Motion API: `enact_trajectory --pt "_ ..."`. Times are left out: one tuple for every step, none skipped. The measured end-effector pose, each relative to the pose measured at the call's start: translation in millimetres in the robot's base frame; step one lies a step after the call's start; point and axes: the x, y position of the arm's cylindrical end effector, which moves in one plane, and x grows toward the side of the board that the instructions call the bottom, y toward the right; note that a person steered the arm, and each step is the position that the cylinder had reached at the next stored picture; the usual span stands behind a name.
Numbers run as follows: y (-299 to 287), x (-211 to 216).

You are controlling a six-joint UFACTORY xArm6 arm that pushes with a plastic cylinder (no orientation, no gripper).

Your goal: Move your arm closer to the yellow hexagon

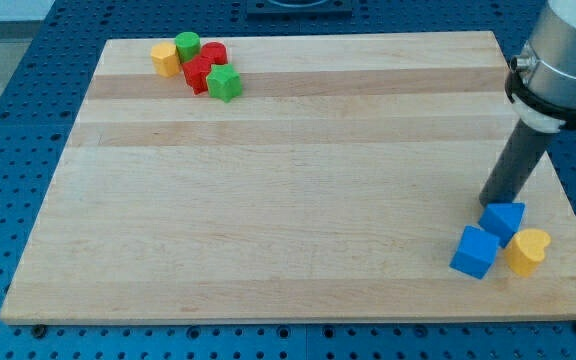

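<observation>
The yellow hexagon (165, 59) sits at the view's top left of the wooden board (288, 180). It touches a green cylinder (188, 45). My tip (490, 201) rests on the board at the view's right, far from the hexagon. The tip stands just above and left of a blue triangular block (505, 220).
A red cylinder (214, 54), a red star-like block (199, 74) and a green star-like block (225, 84) cluster beside the hexagon. A blue cube (474, 251) and a yellow heart block (528, 250) lie at the bottom right near the tip. The board's right edge is close.
</observation>
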Motion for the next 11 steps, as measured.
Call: enact_trajectory --pt "-6 -2" --pt "-42 -21" --pt "-89 -40" --pt "-143 -58" --pt "-202 -75" --pt "-255 -86" --pt "-309 -100" --pt "-363 -119" --pt "-410 -141" --pt "-449 -166" --pt "-470 -192"
